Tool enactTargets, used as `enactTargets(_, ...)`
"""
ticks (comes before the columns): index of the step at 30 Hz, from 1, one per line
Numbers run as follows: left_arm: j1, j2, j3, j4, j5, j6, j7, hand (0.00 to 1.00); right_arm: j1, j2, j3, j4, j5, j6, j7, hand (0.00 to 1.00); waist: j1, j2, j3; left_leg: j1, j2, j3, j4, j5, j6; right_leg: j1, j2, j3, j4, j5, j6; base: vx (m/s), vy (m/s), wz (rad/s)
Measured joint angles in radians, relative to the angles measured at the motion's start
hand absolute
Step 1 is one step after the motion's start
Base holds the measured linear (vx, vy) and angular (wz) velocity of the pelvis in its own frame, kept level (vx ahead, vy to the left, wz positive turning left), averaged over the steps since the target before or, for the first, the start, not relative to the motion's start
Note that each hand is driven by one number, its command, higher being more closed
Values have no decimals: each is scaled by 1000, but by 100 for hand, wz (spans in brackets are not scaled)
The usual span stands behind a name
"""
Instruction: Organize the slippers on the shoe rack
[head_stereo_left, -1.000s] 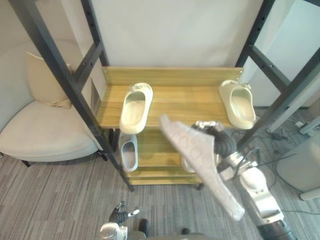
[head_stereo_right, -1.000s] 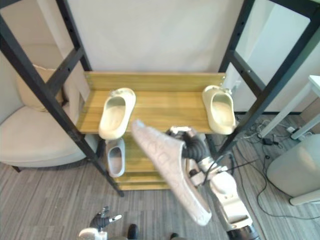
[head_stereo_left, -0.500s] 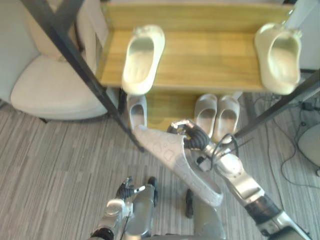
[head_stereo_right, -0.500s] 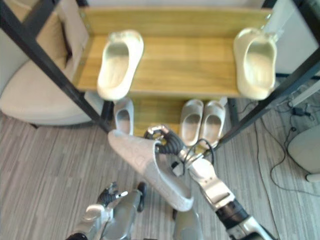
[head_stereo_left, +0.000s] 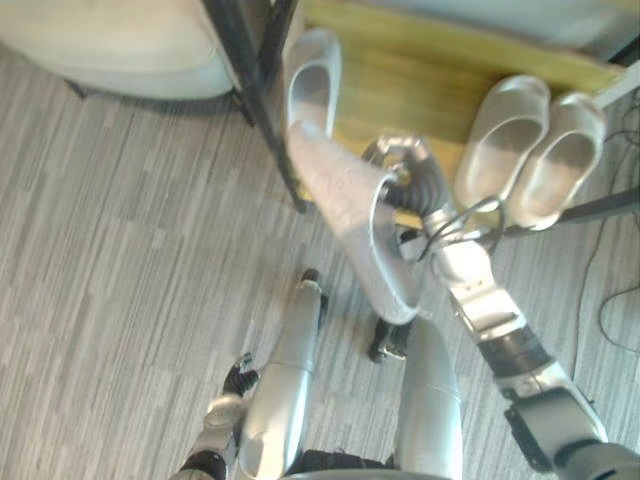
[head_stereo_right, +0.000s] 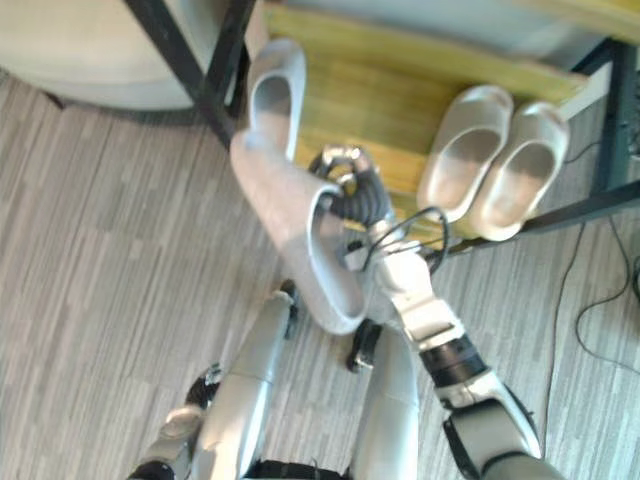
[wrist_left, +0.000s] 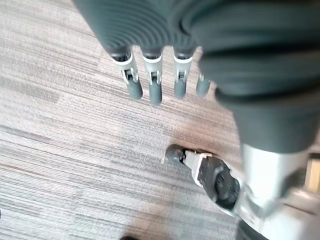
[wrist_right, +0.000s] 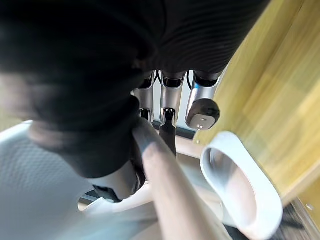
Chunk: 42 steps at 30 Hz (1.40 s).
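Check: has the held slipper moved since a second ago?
Yes. The held slipper went down toward the bottom shelf; its toe now overlaps the lone slipper there.

Home-like room: shoe rack (head_stereo_left: 400, 65), cushioned armchair (head_stereo_left: 110, 45), carpet (head_stereo_left: 120, 260).

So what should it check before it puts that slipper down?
1. Grip: right hand has its fingers curled round the held grey slipper: ok.
2. Single grey slipper lies on the low shelf: ok.
3. Bare wood between it and the beige pair: ok.
4. Held slipper's toe clear of the black rack post: cannot tell.
5. Held slipper sole-down: not ok, it is turned on its side.
6. Left hand open, low over the carpet, out of the way: ok.
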Motion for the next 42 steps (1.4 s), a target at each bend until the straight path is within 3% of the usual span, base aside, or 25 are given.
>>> enactTargets(3,0,-5,13,-8,1,-2,16,0,-57,-3,-29,46,-49,26,-66,100,20,-1,3,-35,14,14,8,0,-1,-37,-4,-6,16,0,0,-111,15,-3)
enactTargets(5,-2,-8,20,-16,0,0,24,0,-93,-12,-52,68,-77,42,-97,100,23,2,4,-69,15,17,118,-26,15,-61,-20,-6,18,0,-1,-74,89,-18)
enactTargets(6,7,-22,48,-11,1,1,34,0,-117,-14,-68,77,-85,51,-113,100,44,3,3,-43,29,11,253,-139,47,-80,-26,-20,56,3,4,-17,163,-24)
enactTargets(7,-2,-13,43,-19,3,-3,41,0,-154,-23,-102,93,-116,68,-152,100,38,1,12,-60,26,11,243,-198,9,-110,-45,-22,94,1,16,-17,163,-16)
enactTargets(13,-4,-17,47,-23,1,-2,68,0,-315,-29,-123,289,-161,158,-224,100,57,0,13,-116,21,-8,247,-181,1,-157,-48,-35,108,-4,7,-32,-10,16)
enactTargets(21,-7,-17,48,-22,1,-3,89,0,-472,-29,-192,489,-195,224,-283,100,65,0,13,-142,22,-24,246,-167,-21,-192,-50,-53,140,-37,-17,-8,-46,6)
enactTargets(27,-12,-16,48,-22,0,-5,110,0,-535,-29,-191,604,-209,263,-304,100,67,0,12,-155,29,-44,242,-167,-31,-205,-46,-71,149,-46,-33,-15,-14,1)
enactTargets(33,-18,-16,48,-22,-8,-7,127,0,-597,-32,-190,691,-230,271,-308,100,69,2,10,-155,26,-59,226,-158,-48,-205,-47,-85,148,-51,-43,-27,-9,5)
enactTargets(34,-19,-17,48,-22,-17,-6,128,0,-611,-33,-189,713,-230,272,-308,0,71,3,9,-156,27,-63,224,-157,-49,-205,-47,-91,149,-53,-47,-22,-15,4)
enactTargets(39,-22,-19,48,-21,-19,-8,134,0,-616,-34,-188,722,-230,273,-314,0,81,4,5,-157,28,-71,214,-153,-56,-207,-46,-101,150,-60,-60,-19,-10,4)
enactTargets(42,-27,-25,47,-18,-24,-7,150,0,-628,-34,-182,753,-227,276,-336,0,87,12,-35,-193,27,-83,211,-145,-71,-239,-46,-113,151,-61,-64,-16,3,5)
